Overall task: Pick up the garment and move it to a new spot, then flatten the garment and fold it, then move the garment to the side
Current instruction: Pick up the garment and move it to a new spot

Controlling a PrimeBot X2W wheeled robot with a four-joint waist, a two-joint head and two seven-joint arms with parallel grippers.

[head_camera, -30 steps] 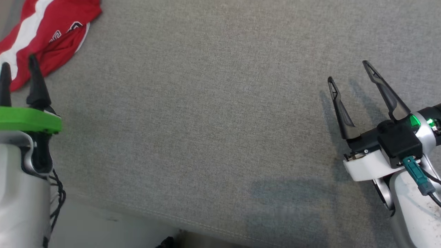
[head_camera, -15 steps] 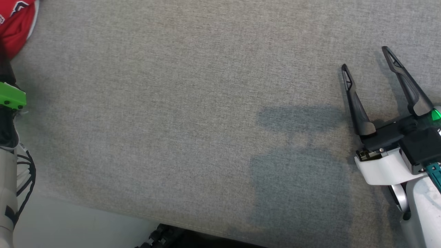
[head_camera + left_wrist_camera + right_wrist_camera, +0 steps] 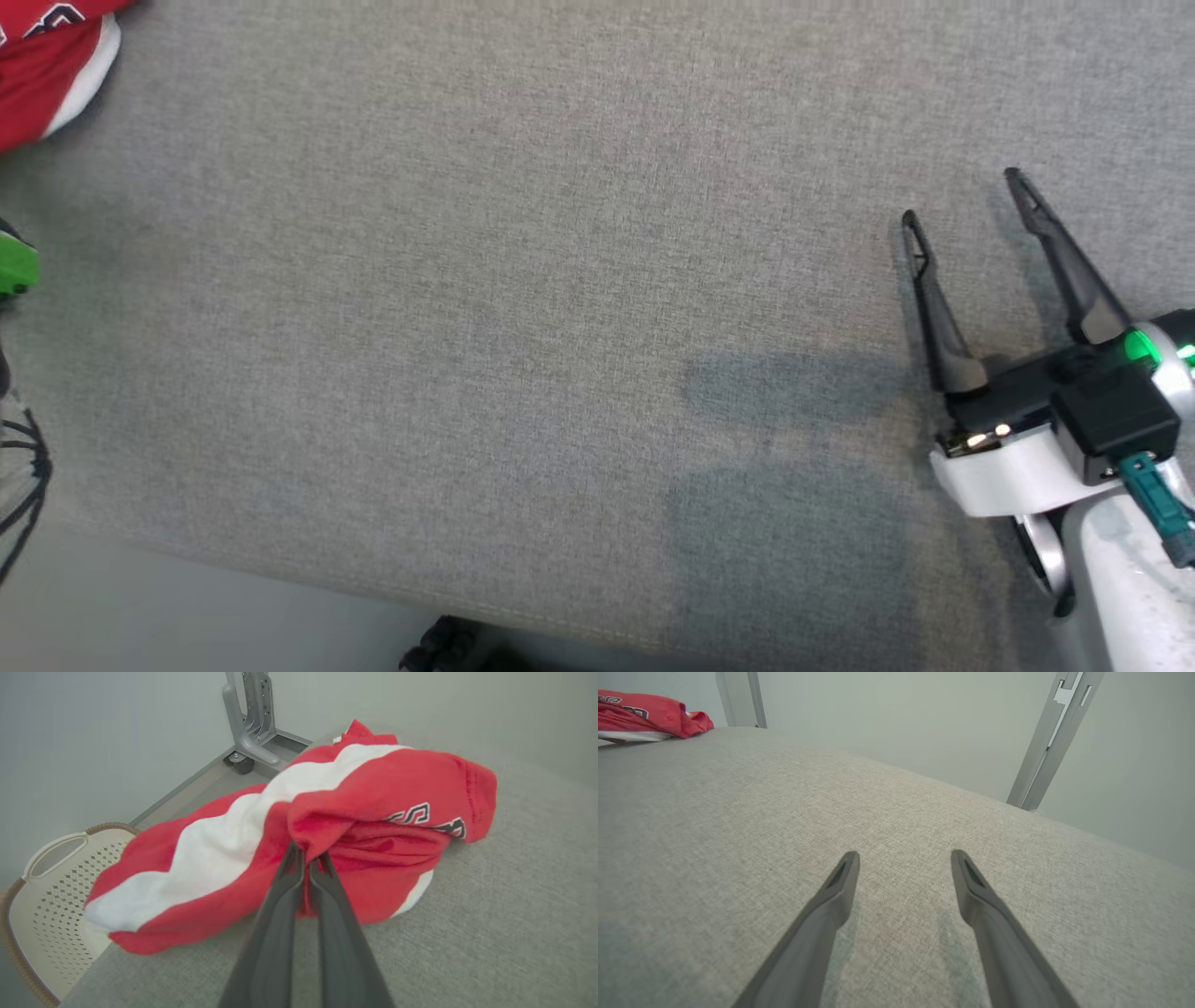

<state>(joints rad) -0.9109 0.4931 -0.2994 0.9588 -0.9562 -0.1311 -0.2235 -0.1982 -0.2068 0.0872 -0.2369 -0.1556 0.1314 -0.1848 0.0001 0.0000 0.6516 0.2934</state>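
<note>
The garment (image 3: 355, 802) is a red top with a broad white stripe and dark lettering, bunched up on the grey fabric surface (image 3: 490, 933). My left gripper (image 3: 307, 861) is shut on a red fold near the garment's middle. In the head view a corner of the garment (image 3: 47, 56) lies at the top left, and the right wrist view has the garment (image 3: 649, 714) far off at the upper left. My right gripper (image 3: 966, 201) stands open over bare fabric at the right, its fingers (image 3: 840, 882) spread with nothing between them.
A cream perforated basket (image 3: 42, 891) with a brown rim stands beside the surface near the garment. Grey metal frame legs (image 3: 247, 723) rise behind it, and another post (image 3: 1045, 742) stands past the far edge. The surface's front edge (image 3: 373, 597) drops to pale floor.
The head camera has shifted, so the garment and left arm slid toward the left edge. My left gripper, open a second ago beside the garment, has shut on it. The right gripper stays open.
</note>
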